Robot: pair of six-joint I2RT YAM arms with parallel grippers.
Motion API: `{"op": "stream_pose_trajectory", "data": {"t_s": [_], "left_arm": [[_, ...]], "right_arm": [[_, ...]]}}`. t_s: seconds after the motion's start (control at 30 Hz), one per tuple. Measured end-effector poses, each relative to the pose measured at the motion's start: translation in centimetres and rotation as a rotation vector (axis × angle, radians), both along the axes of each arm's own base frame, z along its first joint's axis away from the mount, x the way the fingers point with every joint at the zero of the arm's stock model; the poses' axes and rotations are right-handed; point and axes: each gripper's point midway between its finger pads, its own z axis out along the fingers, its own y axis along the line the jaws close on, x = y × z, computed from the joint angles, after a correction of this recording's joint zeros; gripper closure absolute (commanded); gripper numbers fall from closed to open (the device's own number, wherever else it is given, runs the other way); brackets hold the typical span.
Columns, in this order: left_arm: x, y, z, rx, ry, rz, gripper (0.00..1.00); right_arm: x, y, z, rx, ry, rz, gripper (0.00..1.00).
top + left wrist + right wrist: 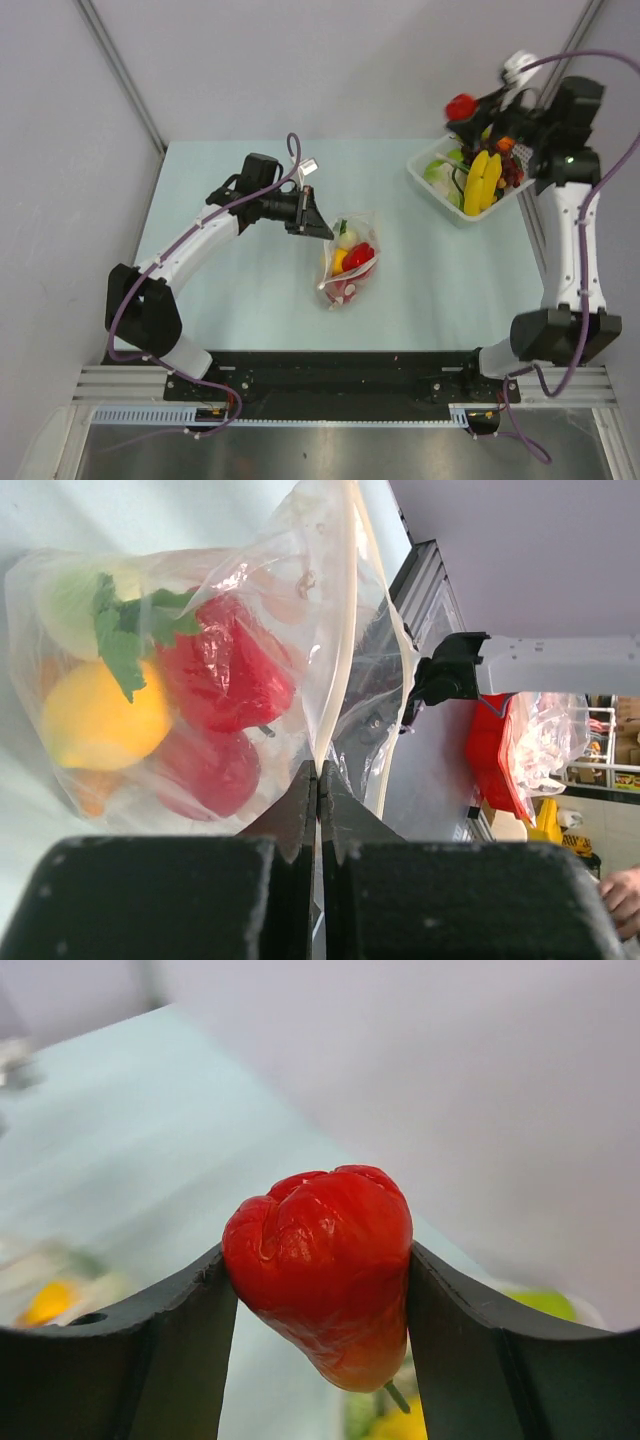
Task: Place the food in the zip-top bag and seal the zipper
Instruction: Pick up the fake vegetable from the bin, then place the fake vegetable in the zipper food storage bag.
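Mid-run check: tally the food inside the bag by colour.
Red: 2, large piece and rounder piece
Yellow: 1, lemon
White with green leaves: 1, radish
Orange: 1, small piece, partly hidden
Total: 5 in the bag
Not counted: red pepper in the right gripper

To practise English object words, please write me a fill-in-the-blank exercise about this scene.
The right pincer holds a red ____.
The left pincer is shut on the edge of the clear ____.
The yellow fruit inside it is a ____.
The white basket stands at the far ____ corner of the table.
Missing words: pepper; bag; lemon; right.
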Motion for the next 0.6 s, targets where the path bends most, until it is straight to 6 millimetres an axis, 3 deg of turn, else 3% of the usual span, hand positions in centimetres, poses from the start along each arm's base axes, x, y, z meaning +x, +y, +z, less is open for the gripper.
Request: {"op": "stream_pose_trajectory", "data": {"t_s": [0.07,0.13,0.2,0.27,0.33,0.6], "left_arm": [[-0.2,0.1,-0.3,0.003,0.01,0.002,1.0],[-0.3,0.1,-0.3,0.002,0.015,0.004,1.0],[-0.3,0.1,-0.2,0.0,0.012,0.004,1.0],[-0.3,0.1,-0.1,-0.002,0.01,0.004,1.0],[-0.3,0.1,-0.1,-0.003,0.01,0.003,1.0],[-0.3,0.1,0.0,-0.005,0.007,0.002,1.0]], "right_arm": [[-4.3,6.6,-1.2,-0.083,-0.023,0.173,0.73],[-9.2,12.6,-4.3,-0.181,-0.028,0.361,0.73],[-13.3,16.6,-7.3,-0.258,-0.015,0.519,0.73],[-15.5,18.7,-9.6,-0.321,0.003,0.616,0.73],[-16.5,20.0,-11.5,-0.371,0.023,0.674,0.73],[-17.6,22.9,-18.7,-0.543,0.124,0.843,0.65]]}}
